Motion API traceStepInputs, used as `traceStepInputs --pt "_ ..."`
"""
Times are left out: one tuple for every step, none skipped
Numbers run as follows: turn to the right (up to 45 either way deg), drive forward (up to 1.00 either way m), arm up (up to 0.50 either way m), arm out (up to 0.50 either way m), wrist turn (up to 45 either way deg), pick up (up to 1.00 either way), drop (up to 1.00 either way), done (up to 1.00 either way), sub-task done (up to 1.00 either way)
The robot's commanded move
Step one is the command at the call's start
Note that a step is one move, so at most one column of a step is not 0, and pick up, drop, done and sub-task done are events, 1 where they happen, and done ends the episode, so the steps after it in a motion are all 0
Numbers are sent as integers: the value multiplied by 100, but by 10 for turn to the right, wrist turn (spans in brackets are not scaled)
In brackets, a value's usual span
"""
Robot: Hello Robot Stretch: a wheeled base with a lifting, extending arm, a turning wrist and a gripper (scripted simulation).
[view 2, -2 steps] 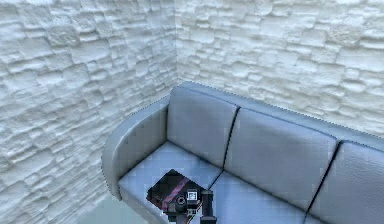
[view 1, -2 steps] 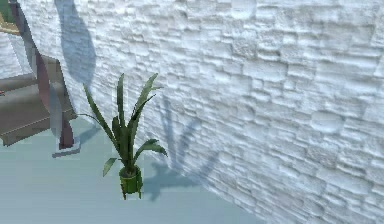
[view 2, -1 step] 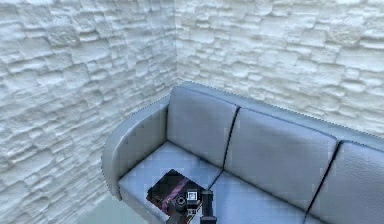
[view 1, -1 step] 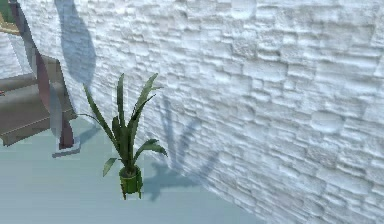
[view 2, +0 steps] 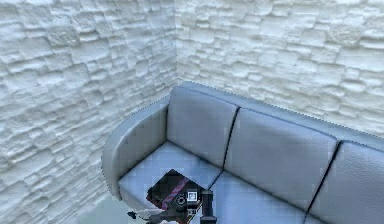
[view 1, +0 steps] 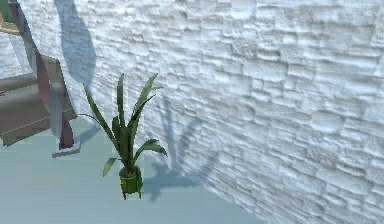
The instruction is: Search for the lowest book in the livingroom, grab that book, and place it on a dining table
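A dark flat thing with a pinkish patch (view 2: 168,186), possibly a book, lies on the left seat cushion of a grey sofa (view 2: 255,150) in the arm side view. At that view's bottom edge the arm's end shows with its white marker squares (view 2: 187,200). To their left are the gripper's (view 2: 142,214) dark body and thin fingers, low by the sofa's front edge. The dark thing lies right at or behind the gripper, so I cannot tell whether the gripper holds anything.
White rough stone walls (view 2: 80,70) meet in a corner behind the sofa. In the forward view a potted plant with long green leaves (view 1: 128,140) stands on the pale floor by the stone wall (view 1: 270,90). Dark furniture on a leg (view 1: 40,95) stands at the left.
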Motion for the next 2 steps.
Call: traceStepInputs --pt "0 0 0 0 450 0 0 0 0" --pt "0 0 0 0 390 0 0 0 0"
